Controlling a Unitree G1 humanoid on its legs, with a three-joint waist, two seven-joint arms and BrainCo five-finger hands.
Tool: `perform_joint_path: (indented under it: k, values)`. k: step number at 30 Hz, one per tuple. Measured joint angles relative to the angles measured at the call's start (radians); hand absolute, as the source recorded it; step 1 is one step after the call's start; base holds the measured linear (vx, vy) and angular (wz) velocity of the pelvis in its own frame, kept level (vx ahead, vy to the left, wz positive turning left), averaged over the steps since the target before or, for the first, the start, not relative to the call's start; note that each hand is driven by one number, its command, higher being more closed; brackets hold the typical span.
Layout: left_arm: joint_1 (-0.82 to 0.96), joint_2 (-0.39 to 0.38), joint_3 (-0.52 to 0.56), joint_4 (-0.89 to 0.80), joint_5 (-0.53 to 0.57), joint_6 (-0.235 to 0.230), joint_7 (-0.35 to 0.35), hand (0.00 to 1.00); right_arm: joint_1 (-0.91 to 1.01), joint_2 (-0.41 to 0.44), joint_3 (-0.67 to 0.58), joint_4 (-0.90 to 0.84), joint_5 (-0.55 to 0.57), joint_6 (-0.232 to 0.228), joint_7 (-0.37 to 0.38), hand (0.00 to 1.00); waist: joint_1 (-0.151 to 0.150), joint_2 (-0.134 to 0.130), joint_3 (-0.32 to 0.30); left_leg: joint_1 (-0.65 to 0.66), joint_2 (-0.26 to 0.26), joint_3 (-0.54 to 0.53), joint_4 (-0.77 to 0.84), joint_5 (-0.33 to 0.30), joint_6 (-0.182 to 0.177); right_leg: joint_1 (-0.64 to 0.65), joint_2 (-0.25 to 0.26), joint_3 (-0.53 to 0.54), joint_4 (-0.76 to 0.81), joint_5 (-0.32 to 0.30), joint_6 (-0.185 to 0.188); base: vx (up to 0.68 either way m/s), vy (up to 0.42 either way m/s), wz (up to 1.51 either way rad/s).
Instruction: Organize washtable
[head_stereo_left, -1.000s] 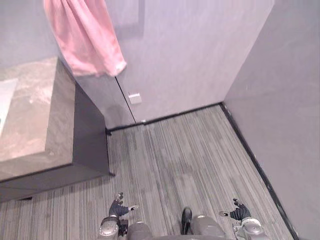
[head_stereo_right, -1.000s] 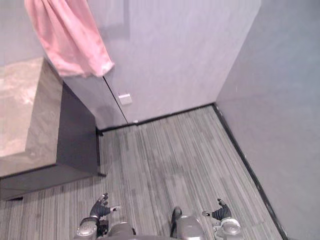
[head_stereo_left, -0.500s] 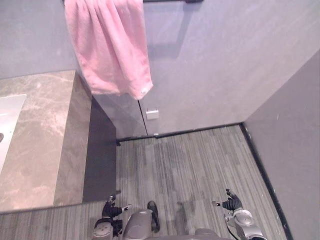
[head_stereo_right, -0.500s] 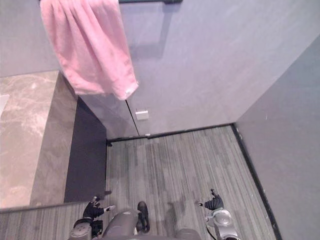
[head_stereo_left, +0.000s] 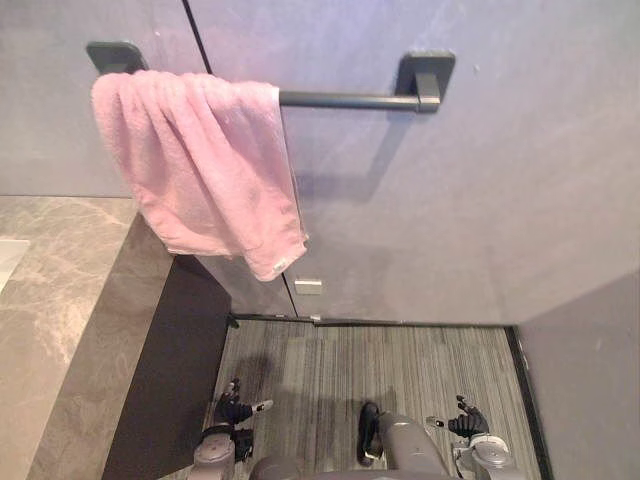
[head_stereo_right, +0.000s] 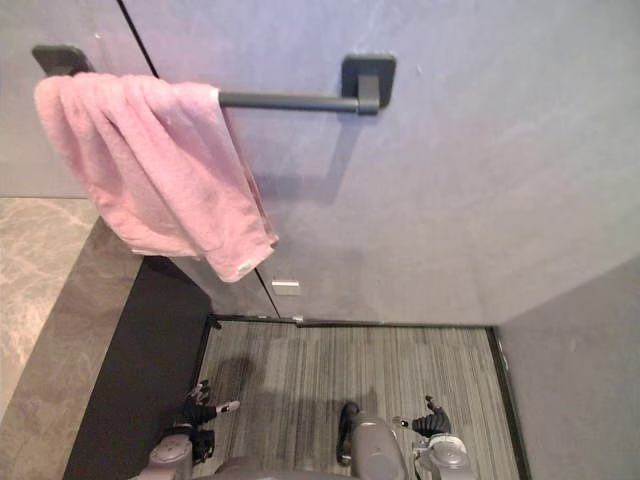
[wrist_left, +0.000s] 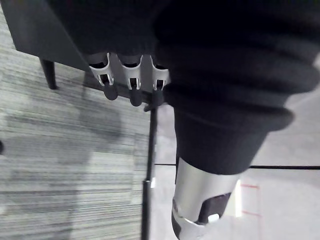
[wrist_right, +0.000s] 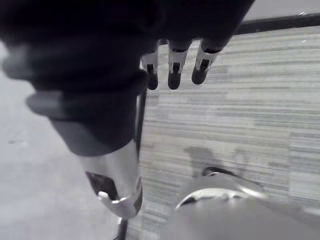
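Note:
A pink towel (head_stereo_left: 205, 170) hangs bunched over the left end of a dark wall rail (head_stereo_left: 350, 100). The marble washtable (head_stereo_left: 60, 330) with its dark side panel (head_stereo_left: 165, 390) runs along the left. My left hand (head_stereo_left: 236, 410) hangs low beside the panel, fingers (wrist_left: 131, 90) relaxed and holding nothing. My right hand (head_stereo_left: 468, 423) hangs low at the lower right over the floor, fingers (wrist_right: 172, 70) loose and empty.
A grey wall (head_stereo_left: 450, 220) faces me with a small white plate (head_stereo_left: 308, 286) near its base. A second grey wall (head_stereo_left: 590, 390) closes the right side. Striped grey floor (head_stereo_left: 400, 370) lies between them.
The camera has tilted upward: the whole rail and towel now show and less floor shows. Both hands still hang low and empty.

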Motion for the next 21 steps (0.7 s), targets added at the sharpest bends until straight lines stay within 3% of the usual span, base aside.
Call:
perform_joint_path:
  k: [1, 3, 6, 7, 8, 11, 13, 17, 21]
  values:
    - [0.008, -0.01, 0.006, -0.004, 0.0, 0.001, 0.0, 0.0, -0.002, 0.008, -0.001, -0.012, 0.01, -0.001, 0.0, 0.0, 0.015, 0.001, -0.002, -0.028, 0.025, 0.053, 0.072, -0.01, 0.017, 0.04, 0.005, -0.001, -0.026, -0.001, -0.002, 0.26, -0.128, -0.01]
    - [0.015, -0.024, 0.012, -0.005, 0.0, 0.002, 0.0, 0.0, -0.003, 0.013, -0.007, -0.029, 0.01, -0.002, 0.0, 0.0, 0.018, -0.005, -0.001, -0.062, 0.035, 0.109, 0.063, -0.024, 0.039, 0.081, 0.005, -0.001, -0.062, -0.001, -0.001, 0.17, -0.042, 0.0]
    - [0.029, -0.03, 0.016, -0.001, 0.0, 0.004, 0.0, 0.0, -0.012, 0.024, -0.029, -0.025, 0.01, -0.002, -0.002, 0.0, 0.019, 0.008, -0.009, -0.092, 0.015, 0.139, -0.147, -0.023, 0.045, 0.112, -0.004, 0.004, -0.091, 0.002, 0.004, 0.16, 0.079, -0.03]
    - [0.028, -0.033, 0.014, 0.001, 0.0, 0.004, 0.0, 0.0, -0.009, 0.018, -0.044, -0.006, 0.009, -0.002, -0.001, 0.0, 0.017, 0.022, -0.018, -0.088, -0.039, 0.099, -0.373, 0.082, 0.07, 0.117, -0.008, 0.005, -0.105, 0.009, 0.031, 0.18, 0.155, -0.01]
    - [0.03, -0.031, 0.014, 0.005, -0.001, 0.004, -0.001, 0.0, -0.012, 0.019, -0.048, 0.007, 0.004, -0.002, -0.004, 0.0, 0.018, 0.027, -0.02, -0.079, -0.049, 0.081, -0.403, 0.1, 0.052, 0.117, -0.006, 0.015, -0.108, 0.007, 0.042, 0.14, 0.129, -0.02]
    - [0.035, -0.009, 0.012, 0.023, 0.0, 0.006, 0.001, 0.0, 0.011, 0.039, -0.045, 0.032, -0.013, 0.001, -0.019, 0.0, 0.02, -0.022, -0.035, -0.03, -0.101, 0.098, -0.482, 0.123, 0.067, 0.15, -0.041, 0.035, -0.163, 0.025, 0.082, 0.12, 0.086, 0.03]
    - [0.046, -0.005, 0.011, 0.029, 0.001, 0.007, 0.001, 0.0, 0.023, 0.044, -0.044, 0.032, -0.021, 0.0, -0.021, 0.0, 0.02, -0.033, -0.042, -0.003, -0.117, 0.111, -0.508, 0.129, 0.075, 0.169, -0.054, 0.043, -0.182, 0.032, 0.093, 0.07, 0.078, -0.1]
    - [0.05, 0.002, 0.002, 0.061, 0.002, 0.008, 0.0, 0.0, 0.025, 0.04, -0.046, 0.063, -0.049, -0.003, -0.021, 0.0, 0.016, -0.025, -0.063, 0.063, -0.16, 0.13, -0.622, 0.176, 0.084, 0.181, -0.071, 0.06, -0.213, 0.043, 0.108, 0.0, 0.054, -0.08]
    - [0.049, 0.018, -0.028, 0.061, 0.002, 0.008, 0.0, 0.0, 0.025, 0.021, -0.042, 0.06, -0.049, -0.003, -0.019, 0.0, 0.014, -0.02, -0.068, 0.087, -0.164, 0.123, -0.681, 0.207, 0.083, 0.18, -0.064, 0.059, -0.216, 0.047, 0.104, -0.02, -0.016, 0.01]
